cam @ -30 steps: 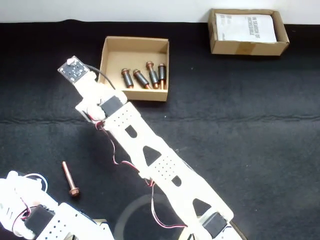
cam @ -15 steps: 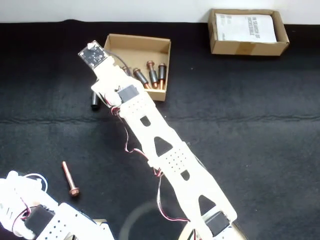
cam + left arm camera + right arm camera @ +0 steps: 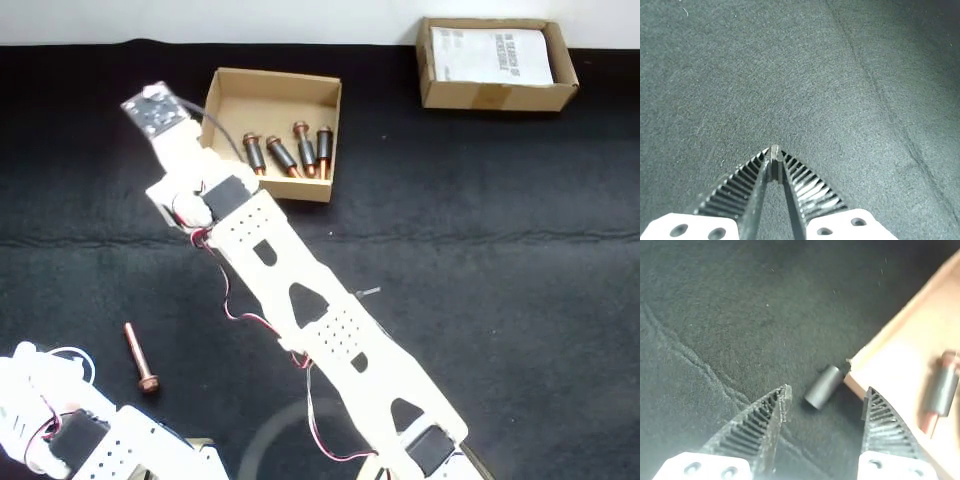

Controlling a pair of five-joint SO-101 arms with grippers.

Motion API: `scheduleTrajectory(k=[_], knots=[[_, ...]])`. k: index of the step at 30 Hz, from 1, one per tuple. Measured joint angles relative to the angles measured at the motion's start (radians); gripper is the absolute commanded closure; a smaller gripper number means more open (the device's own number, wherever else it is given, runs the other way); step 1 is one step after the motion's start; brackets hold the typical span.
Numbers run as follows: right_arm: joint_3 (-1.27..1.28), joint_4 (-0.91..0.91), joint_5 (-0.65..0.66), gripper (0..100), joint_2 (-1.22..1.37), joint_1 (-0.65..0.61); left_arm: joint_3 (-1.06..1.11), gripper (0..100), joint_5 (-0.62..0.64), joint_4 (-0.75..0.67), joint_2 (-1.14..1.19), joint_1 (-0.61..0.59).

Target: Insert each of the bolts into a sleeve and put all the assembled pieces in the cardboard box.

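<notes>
Right gripper (image 3: 828, 389) gapes over a smooth, dark cylindrical sleeve (image 3: 822, 386) at the cardboard box (image 3: 905, 357) corner; left gripper (image 3: 774, 150) is closed.

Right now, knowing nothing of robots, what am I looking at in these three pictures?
Two small white robot arms work at a black-covered table. One picture is taken from above. The other two come from a camera on each arm's wrist, looking out past its toothed fingers.

From above, the right arm stretches across to a cardboard box. The box holds four assembled pieces, which are bolts pushed into sleeves. The right wrist picture shows the right gripper open and holding nothing, above a loose sleeve that lies on the table by the box's corner.

The left arm sits in the lower corner of the overhead picture. The left gripper is shut over bare table. One bolt lies on the table near that arm. A second box with a paper in it stands at the far side.
</notes>
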Motion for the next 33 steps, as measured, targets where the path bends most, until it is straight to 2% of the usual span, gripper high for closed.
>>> scheduleTrajectory(k=[6, 13, 27, 33], knots=[[0.049, -0.026, -0.069, 77.5, -0.003, 0.017, 0.000, 99, 0.000, 0.000, 0.000, 0.000], [0.245, -0.147, -0.117, 77.2, -0.018, 0.029, 0.000, 99, 0.000, 0.000, 0.000, 0.000], [0.450, -0.397, -0.094, 77.2, -0.021, 0.029, 0.000, 99, 0.000, 0.000, 0.000, 0.000], [0.483, -0.430, -0.074, 77.6, -0.009, 0.029, 0.000, 99, 0.000, 0.000, 0.000, 0.000]])
